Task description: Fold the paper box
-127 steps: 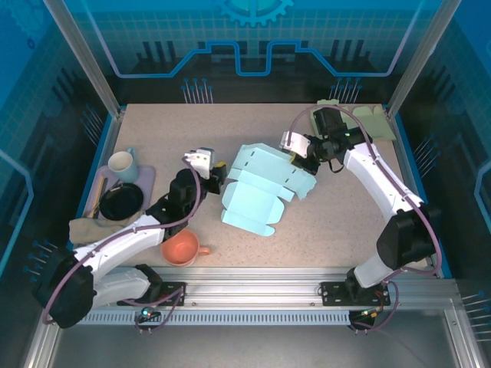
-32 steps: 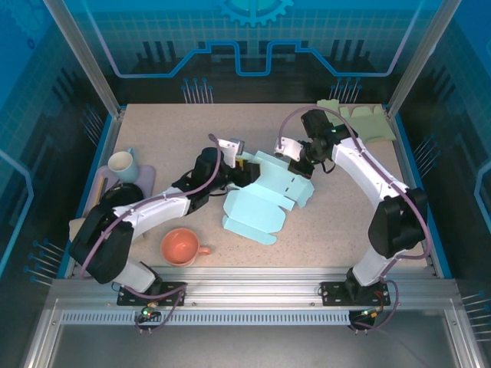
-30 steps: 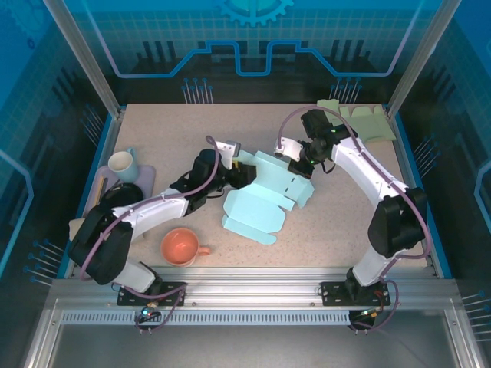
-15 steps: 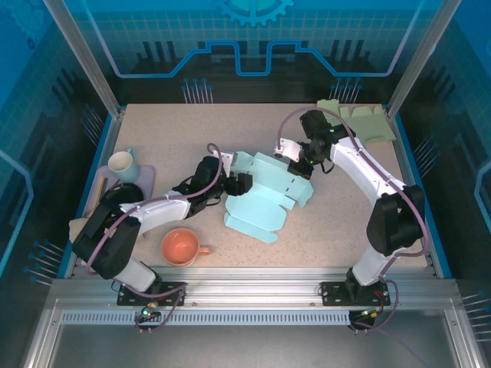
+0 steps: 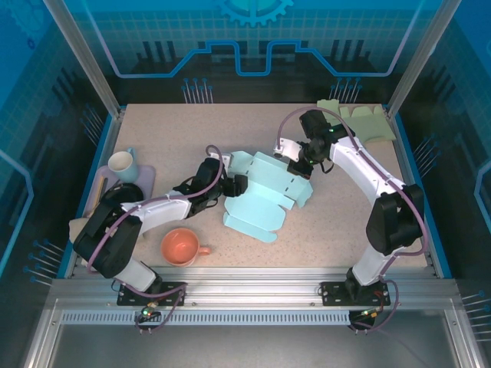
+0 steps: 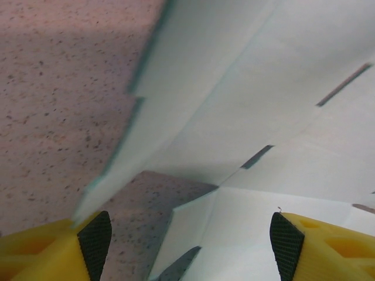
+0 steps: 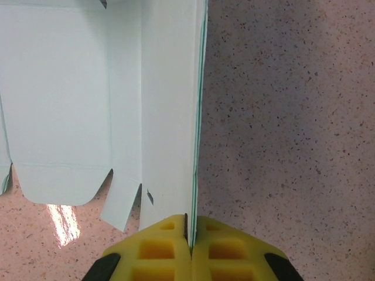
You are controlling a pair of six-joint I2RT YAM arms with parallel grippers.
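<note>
Your box (image 5: 261, 195) lies mid-table, pale blue and partly folded. One panel is flat toward the near edge, and the far panels are raised off the table (image 5: 184, 126).

Your right gripper (image 5: 295, 161) is at the box's far right edge, fingers pressed together on a thin upright panel edge. In the right wrist view that edge of the box (image 7: 70, 105) runs straight into the seam of the gripper (image 7: 190, 249). Speckled table (image 7: 281, 117) lies to the right of it.

Your left gripper (image 5: 240, 184) sits low at the box's left side, jaws apart, holding nothing. In the left wrist view the gripper (image 6: 190, 243) has its black pads (image 6: 94, 239) wide apart at the bottom corners. Box (image 6: 263, 88) panels with cut slots lie ahead and between them, and table (image 6: 53, 88) shows under a raised flap. Can't tell whether either pad touches paper.

On the left you have an orange cup (image 5: 181, 247) near the front edge, plus a mug (image 5: 123, 162) and dark bowl (image 5: 116, 201) on a purple mat (image 5: 146, 175). Green pieces (image 5: 367, 119) sit in the far right corner, well apart from the box.
</note>
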